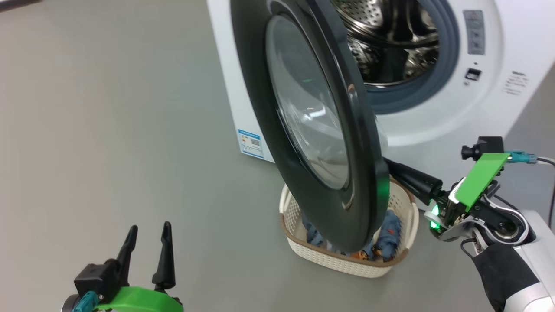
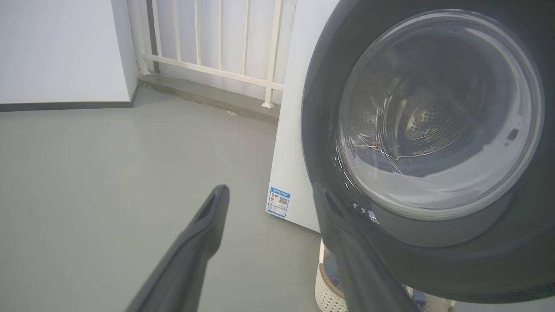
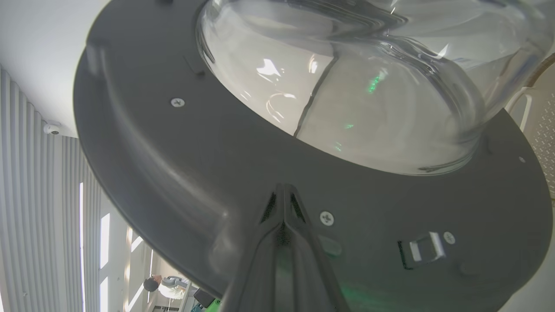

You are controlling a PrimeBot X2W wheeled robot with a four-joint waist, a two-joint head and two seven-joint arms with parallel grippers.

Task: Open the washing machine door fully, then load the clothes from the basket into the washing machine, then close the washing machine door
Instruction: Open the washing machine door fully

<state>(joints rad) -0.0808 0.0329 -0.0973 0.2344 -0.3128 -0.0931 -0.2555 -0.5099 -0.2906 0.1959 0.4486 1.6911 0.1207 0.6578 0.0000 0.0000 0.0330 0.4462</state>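
Note:
The washing machine [image 1: 438, 125] stands at the upper right with its steel drum [image 1: 390, 39] exposed. Its black round door [image 1: 312, 130] hangs partly open, swung out over the basket [image 1: 347, 262]. Blue printed clothes [image 1: 390, 236] lie in that cream basket, partly hidden by the door. My right gripper [image 3: 284, 190] is shut, its tips against the door's [image 3: 173, 164] inner face below the glass bowl. In the head view its fingers [image 1: 409, 178] reach behind the door's lower edge. My left gripper [image 1: 149, 226] stands open over bare floor at the lower left, well away from the door [image 2: 425, 130].
Grey floor spreads to the left of the machine. A small blue label [image 1: 250, 143] sits on the machine's front panel. A white railing [image 2: 217, 43] and a white wall [image 2: 60, 47] lie beyond. A person [image 3: 167, 286] sits far off in the right wrist view.

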